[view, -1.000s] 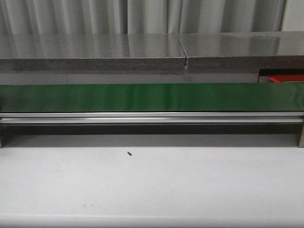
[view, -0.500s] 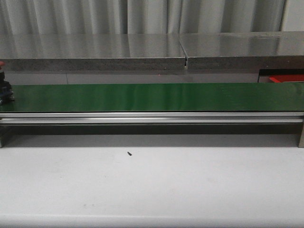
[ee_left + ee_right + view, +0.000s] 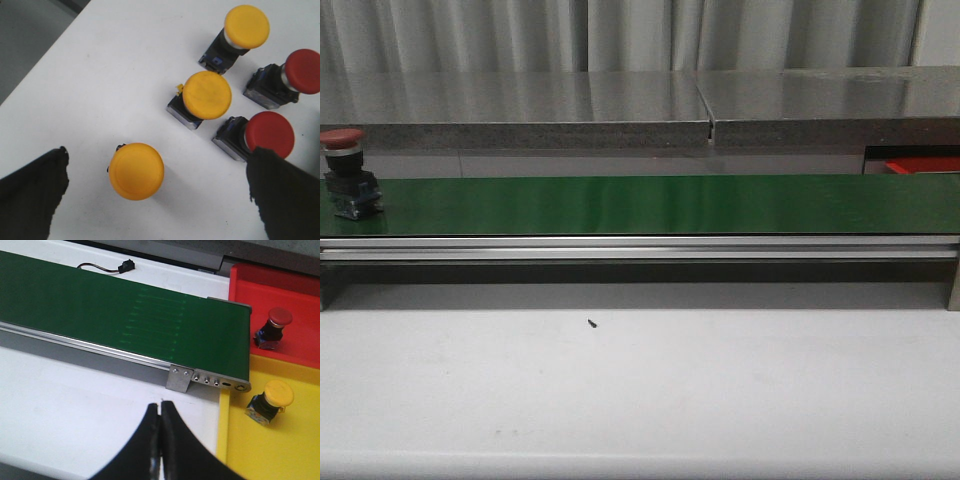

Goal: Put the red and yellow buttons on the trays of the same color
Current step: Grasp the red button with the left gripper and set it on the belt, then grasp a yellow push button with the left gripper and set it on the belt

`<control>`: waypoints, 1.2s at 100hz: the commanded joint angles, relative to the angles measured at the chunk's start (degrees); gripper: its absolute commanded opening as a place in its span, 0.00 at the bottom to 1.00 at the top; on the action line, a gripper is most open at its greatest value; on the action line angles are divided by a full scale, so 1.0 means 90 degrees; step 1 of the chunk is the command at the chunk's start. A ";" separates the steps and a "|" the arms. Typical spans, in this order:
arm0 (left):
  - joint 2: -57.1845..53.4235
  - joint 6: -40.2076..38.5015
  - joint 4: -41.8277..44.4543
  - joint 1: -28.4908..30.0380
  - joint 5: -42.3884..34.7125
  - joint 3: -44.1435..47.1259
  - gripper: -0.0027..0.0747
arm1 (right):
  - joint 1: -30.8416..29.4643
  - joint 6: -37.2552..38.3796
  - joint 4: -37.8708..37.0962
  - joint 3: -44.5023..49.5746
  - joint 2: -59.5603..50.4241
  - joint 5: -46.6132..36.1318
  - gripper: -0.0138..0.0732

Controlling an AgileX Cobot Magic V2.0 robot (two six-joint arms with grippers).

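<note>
A red button [image 3: 347, 175] on a dark base rides the green belt [image 3: 640, 204] at its far left end in the front view. My left gripper [image 3: 157, 192] is open over a white table, its black fingers [image 3: 280, 195] wide apart around a yellow button [image 3: 136, 171]. Beyond it stand two more yellow buttons [image 3: 206, 95] and two red buttons [image 3: 270, 134]. My right gripper [image 3: 160, 407] is shut and empty above the white table near the belt's end [image 3: 210, 380]. The red tray [image 3: 280, 295] holds a red button [image 3: 272, 327]. The yellow tray [image 3: 280, 440] holds a yellow button [image 3: 270, 400].
A grey stone counter [image 3: 640, 105] runs behind the belt. An aluminium rail [image 3: 640, 248] fronts it. A small dark speck [image 3: 592, 323] lies on the white table. A black connector with wires [image 3: 120, 266] lies behind the belt. The left table's edge [image 3: 40, 50] is near.
A red button has come into the front view at the belt's left end and moved rightward along it; earlier the belt was bare.
</note>
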 commanded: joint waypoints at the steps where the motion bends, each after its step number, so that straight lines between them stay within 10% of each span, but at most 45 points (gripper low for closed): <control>1: -0.0136 -0.0073 -0.0083 0.0002 -0.0347 -0.0188 0.93 | 0.0019 -0.0040 0.0114 -0.0155 -0.0010 -0.0376 0.08; 67: 0.0660 -0.0073 -0.0097 0.0002 -0.0659 -0.0188 0.82 | 0.0019 -0.0040 0.0114 -0.0155 -0.0010 -0.0376 0.08; 102: 0.0599 -0.0073 -0.0246 0.0002 -0.0475 -0.0188 0.07 | 0.0019 -0.0040 0.0114 -0.0155 -0.0010 -0.0376 0.08; 120: 0.0196 -0.0073 -0.0394 0.0002 -0.0421 -0.0188 0.01 | 0.0019 -0.0040 0.0114 -0.0155 -0.0010 -0.0376 0.08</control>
